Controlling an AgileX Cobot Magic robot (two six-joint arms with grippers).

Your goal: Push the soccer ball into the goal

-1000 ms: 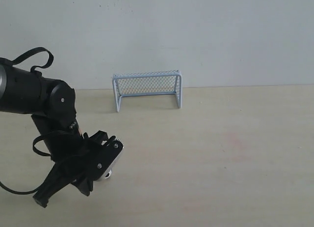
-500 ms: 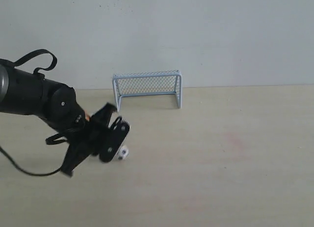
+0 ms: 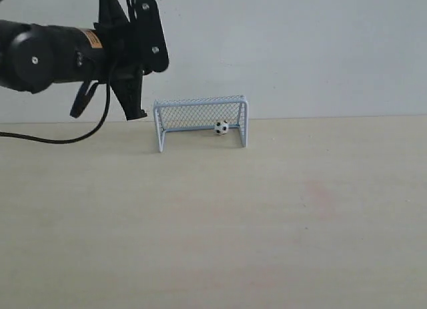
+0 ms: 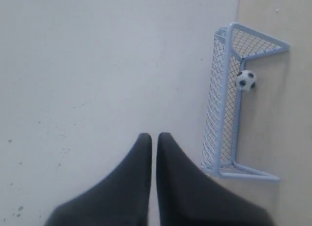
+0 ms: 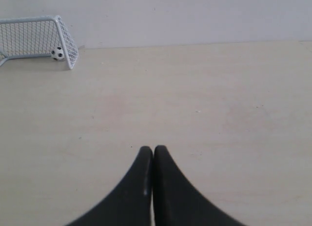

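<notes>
At the tabletop's [image 3: 300, 222] far edge the soccer ball [image 3: 221, 127] sits inside the goal [image 3: 200, 101], below the clenched, empty left tool [image 4: 154, 138] and offset toward the right edge, that arm being nearer.

Count for your log: one ball [image 3: 221, 127], one goal [image 3: 200, 101], one table [image 3: 267, 215], one wall [image 3: 300, 49]. The exterior view gives you one arm [image 3: 40, 55], with one black cable [image 3: 53, 141]. Grippers: two, one in each wrist view, the left gripper [image 4: 154, 136] and the right gripper [image 5: 153, 149], two fingers [image 4: 136, 177] on each. On the goal you can count two front posts and one crossbar. The ball's black patches are too small to count.
</notes>
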